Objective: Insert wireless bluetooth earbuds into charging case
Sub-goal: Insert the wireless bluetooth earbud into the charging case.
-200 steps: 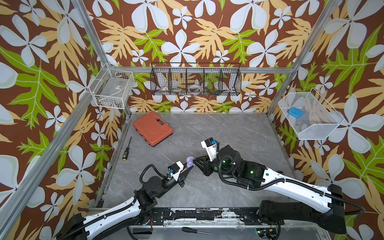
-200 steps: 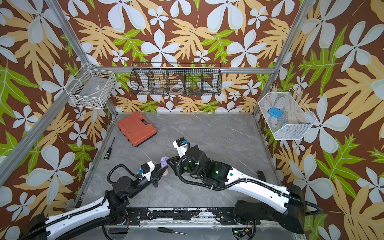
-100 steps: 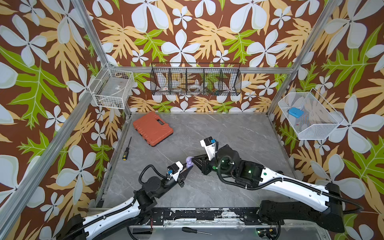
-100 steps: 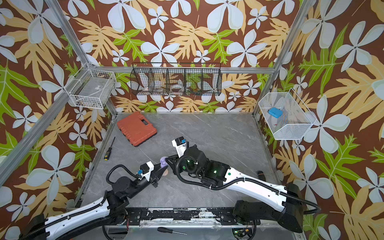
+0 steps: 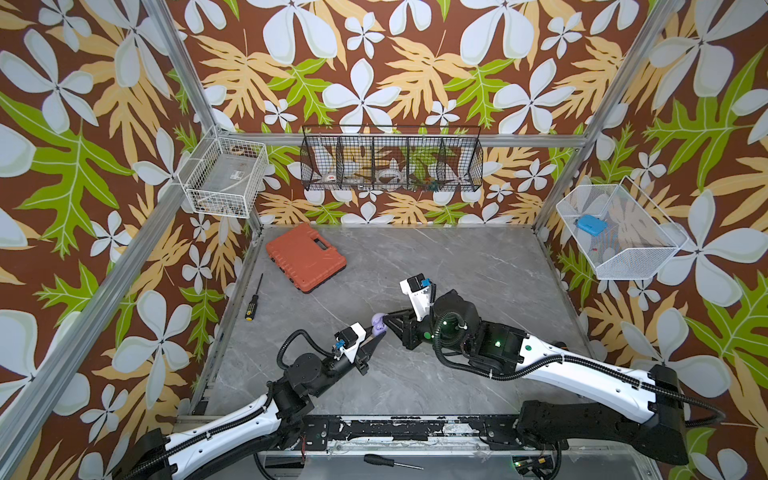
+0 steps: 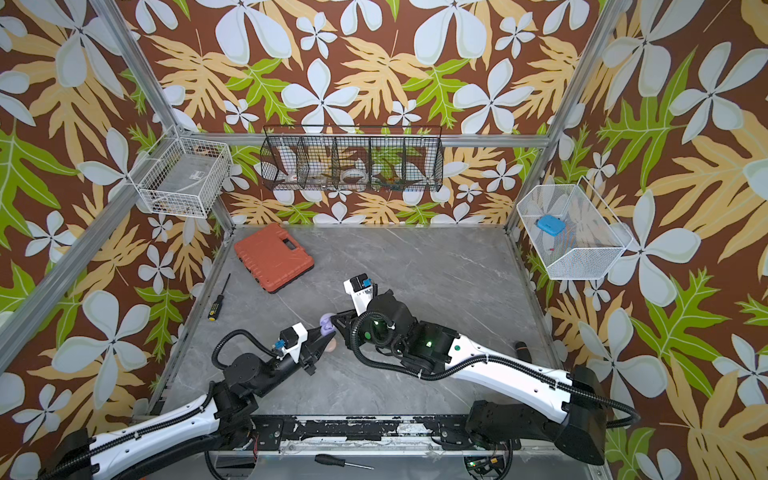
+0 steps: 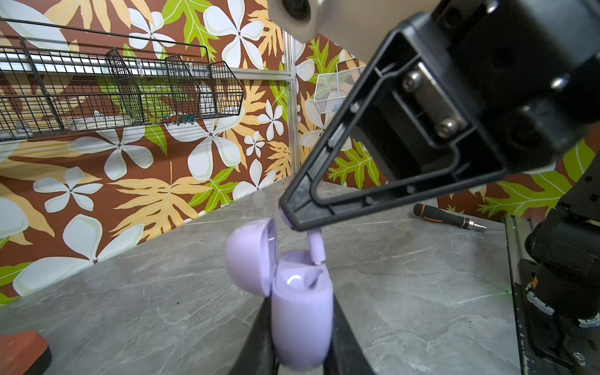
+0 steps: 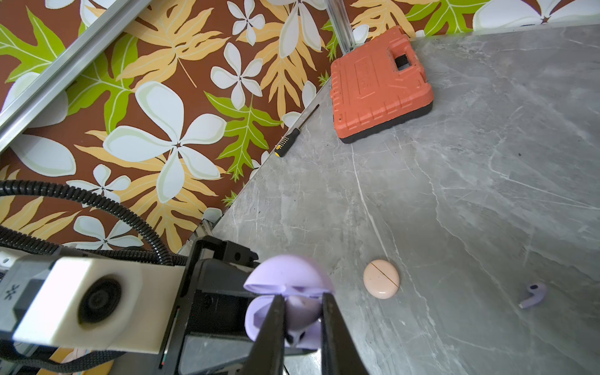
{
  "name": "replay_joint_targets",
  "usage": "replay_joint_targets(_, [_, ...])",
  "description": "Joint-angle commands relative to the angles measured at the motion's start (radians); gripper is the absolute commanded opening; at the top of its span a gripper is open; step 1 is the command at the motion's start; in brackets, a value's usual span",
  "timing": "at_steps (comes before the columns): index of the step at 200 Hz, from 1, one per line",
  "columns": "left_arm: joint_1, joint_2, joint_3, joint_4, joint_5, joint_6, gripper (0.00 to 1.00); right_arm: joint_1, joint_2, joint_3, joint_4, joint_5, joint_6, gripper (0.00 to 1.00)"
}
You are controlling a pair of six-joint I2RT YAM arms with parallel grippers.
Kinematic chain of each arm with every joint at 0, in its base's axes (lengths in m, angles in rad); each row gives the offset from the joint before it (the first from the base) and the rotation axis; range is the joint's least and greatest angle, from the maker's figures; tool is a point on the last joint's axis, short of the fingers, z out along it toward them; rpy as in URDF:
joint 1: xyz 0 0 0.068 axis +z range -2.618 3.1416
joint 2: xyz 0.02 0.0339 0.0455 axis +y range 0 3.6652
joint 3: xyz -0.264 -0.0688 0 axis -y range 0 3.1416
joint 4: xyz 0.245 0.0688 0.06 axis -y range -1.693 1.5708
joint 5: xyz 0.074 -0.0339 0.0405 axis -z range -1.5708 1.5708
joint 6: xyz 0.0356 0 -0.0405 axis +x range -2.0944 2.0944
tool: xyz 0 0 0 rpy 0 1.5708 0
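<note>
Bright, even light, soft shadows; wrist views edge-warped, charging case (image 7: pixel 302 311) slightly blurry.

left gripper (image 5: pixel 379 336) low, clamping lavender case (image 7: pixel 302 311), right gripper (image 5: pixel 385 319) just above it, pinching earbud (image 7: pixel 316 246), tips nearly meeting

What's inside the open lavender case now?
Only a lavender earbud, pinched by the right tool, its stem tip at the case mouth. An empty-looking well shows beside it; deeper in is hidden by the rim.
</note>
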Motion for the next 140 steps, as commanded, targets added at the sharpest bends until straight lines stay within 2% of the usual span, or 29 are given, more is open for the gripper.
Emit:
replay_joint_targets(1, [0.001,-0.004,0.0,0.044,0.001,0.004,0.0,0.001,-0.001,-0.004,0.027,0.004,-0.004,0.18])
replay_joint_targets(140, [0.001,-0.015,-0.003,0.044,0.01,0.002,0.0,0.006,0.009,-0.032,0.072,-0.005,0.013,0.19])
